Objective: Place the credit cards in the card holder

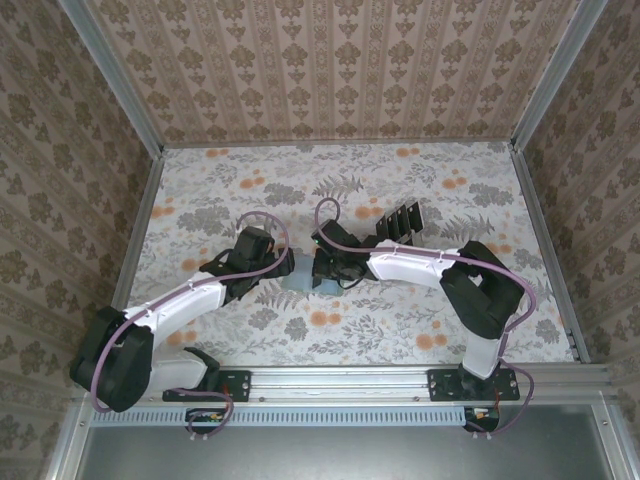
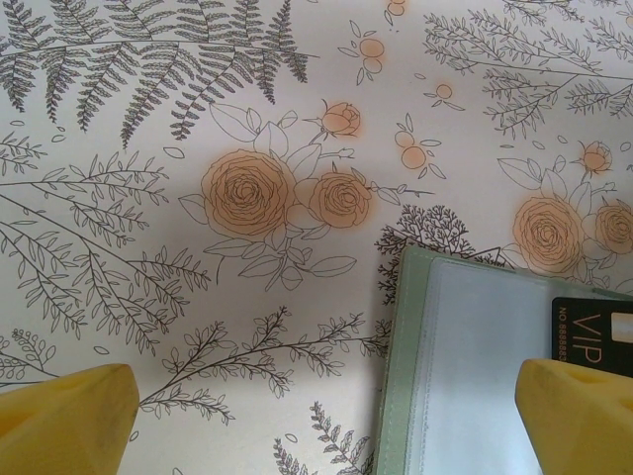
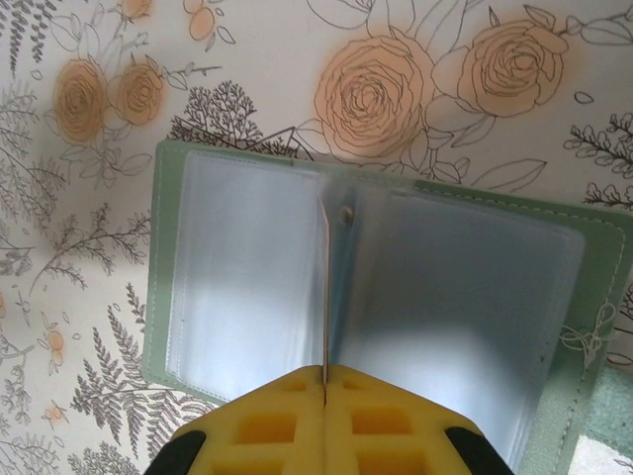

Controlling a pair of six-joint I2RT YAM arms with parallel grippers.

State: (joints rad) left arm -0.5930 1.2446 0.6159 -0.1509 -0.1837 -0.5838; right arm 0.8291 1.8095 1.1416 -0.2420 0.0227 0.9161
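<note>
The card holder [image 3: 247,297] is seen lying open and flat on the floral tabletop [image 1: 480,200], near the middle of the table and between the two grippers in the top view [image 1: 300,281]. In the right wrist view its long axis runs from side to side, dipping slightly to the right. The fold runs up and down through its centre, and the clear sleeves face upward. A small flower motif is stamped on the sage-green border at its right end.

The right gripper [image 3: 324,411] is held just above the near edge of the holder, its yellow pads [image 3: 396,426] pressed together. A thin leaf [image 3: 322,287] is pinched between them and seen edge-on, reaching from the pads to the fold. Whether it is a card or a sleeve cannot be told.

In the left wrist view the left gripper [image 2: 321,421] is spread wide and holds nothing. One fingertip [image 2: 59,421] is over bare tabletop and the other is over the holder [image 2: 465,376]. One corner of the holder points up the frame there. A black card [image 2: 593,322] marked VIP is seen at the right edge, over the sleeves, with its number printed running up and down the view.

The remaining credit cards [image 1: 400,222] are stood on edge in a short row behind the right arm, well apart from the holder. The row runs roughly from side to side.
</note>
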